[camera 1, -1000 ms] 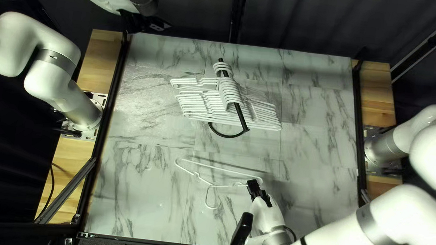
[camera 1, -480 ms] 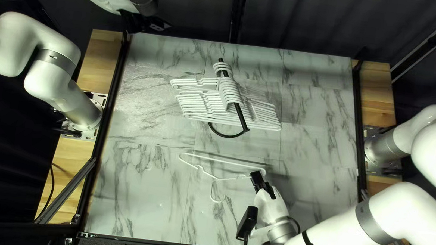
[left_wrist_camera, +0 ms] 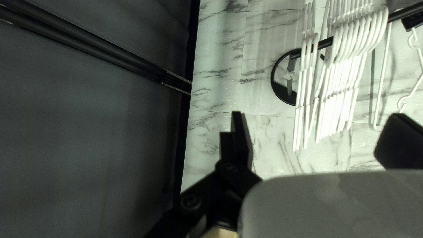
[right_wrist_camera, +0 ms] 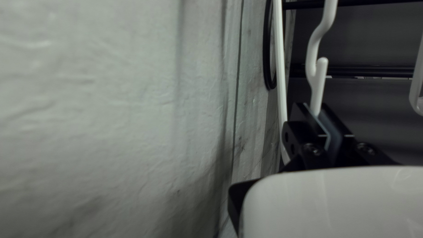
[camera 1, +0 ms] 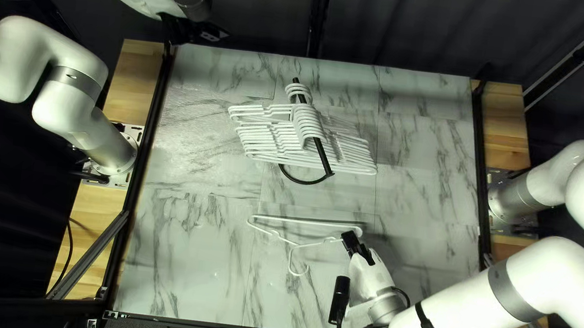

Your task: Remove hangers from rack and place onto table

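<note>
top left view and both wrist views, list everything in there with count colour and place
Table: one, white with grey veins, centre
Rack: one, black, on the table
Racked hangers: too packed to count, white, on the rack
Held hanger: one, white, toward the table's near side
Wooden strips: two, tan, beside the table
Curtain: dark, behind the far edge
Left arm: one, white, left edge
Right arm: one, white, right edge
Left gripper: one, black, open
Right gripper: one, black, shut on the held hanger
</note>
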`<state>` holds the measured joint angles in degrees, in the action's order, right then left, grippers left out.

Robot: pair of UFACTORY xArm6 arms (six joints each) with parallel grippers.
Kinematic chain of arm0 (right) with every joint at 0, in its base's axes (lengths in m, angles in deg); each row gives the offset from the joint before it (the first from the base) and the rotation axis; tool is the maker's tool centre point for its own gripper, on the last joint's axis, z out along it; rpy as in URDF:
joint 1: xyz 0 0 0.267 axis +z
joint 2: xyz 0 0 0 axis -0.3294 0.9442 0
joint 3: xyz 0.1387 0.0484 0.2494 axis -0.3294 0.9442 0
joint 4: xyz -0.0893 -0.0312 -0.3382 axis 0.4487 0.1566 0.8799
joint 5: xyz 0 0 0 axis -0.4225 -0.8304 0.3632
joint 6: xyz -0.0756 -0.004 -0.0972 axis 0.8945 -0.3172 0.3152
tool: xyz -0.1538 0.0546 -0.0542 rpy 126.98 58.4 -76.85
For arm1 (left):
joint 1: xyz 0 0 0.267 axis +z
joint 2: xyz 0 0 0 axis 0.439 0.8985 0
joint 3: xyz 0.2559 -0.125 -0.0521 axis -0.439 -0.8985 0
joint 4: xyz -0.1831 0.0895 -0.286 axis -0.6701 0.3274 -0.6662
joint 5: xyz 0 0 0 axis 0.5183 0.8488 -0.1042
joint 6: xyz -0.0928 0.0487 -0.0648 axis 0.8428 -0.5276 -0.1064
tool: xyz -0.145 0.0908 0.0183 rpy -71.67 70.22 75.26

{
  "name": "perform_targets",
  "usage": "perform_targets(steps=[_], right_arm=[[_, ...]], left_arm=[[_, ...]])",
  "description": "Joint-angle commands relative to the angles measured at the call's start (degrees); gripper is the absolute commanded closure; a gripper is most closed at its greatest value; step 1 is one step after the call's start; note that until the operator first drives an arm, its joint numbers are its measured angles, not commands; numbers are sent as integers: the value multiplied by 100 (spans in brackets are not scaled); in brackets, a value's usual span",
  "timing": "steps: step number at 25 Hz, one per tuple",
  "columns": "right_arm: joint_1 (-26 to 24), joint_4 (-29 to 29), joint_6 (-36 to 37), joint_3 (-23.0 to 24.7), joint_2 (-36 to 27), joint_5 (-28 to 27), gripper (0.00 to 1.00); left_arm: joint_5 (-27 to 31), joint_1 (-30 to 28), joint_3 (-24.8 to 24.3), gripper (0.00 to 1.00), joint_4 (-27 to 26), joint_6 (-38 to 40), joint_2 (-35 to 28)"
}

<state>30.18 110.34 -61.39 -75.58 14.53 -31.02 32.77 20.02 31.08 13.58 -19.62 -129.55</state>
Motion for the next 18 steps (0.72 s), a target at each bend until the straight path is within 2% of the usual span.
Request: perform_targets(steps=[1, 2, 3, 4, 7, 15, 18], right_arm=[[-19, 16, 40, 98, -78, 83, 98], [-23, 20, 45, 117, -96, 100, 91], [-33, 26, 52, 151, -129, 135, 41], [-56, 42, 64, 175, -155, 196, 0], [-106, 94, 101, 256, -255, 350, 0], [-193, 219, 162, 886, -1002, 1074, 0], [-372, 512, -44, 1636, -1740, 1982, 0]], left_arm=[[0, 0, 0, 0, 0, 0, 0], [0, 0, 0, 0, 0, 0, 0], [0, 0, 0, 0, 0, 0, 0], [0, 0, 0, 0, 0, 0, 0], [0, 0, 0, 0, 0, 0, 0], [0, 0, 0, 0, 0, 0, 0], [0, 0, 0, 0, 0, 0, 0]])
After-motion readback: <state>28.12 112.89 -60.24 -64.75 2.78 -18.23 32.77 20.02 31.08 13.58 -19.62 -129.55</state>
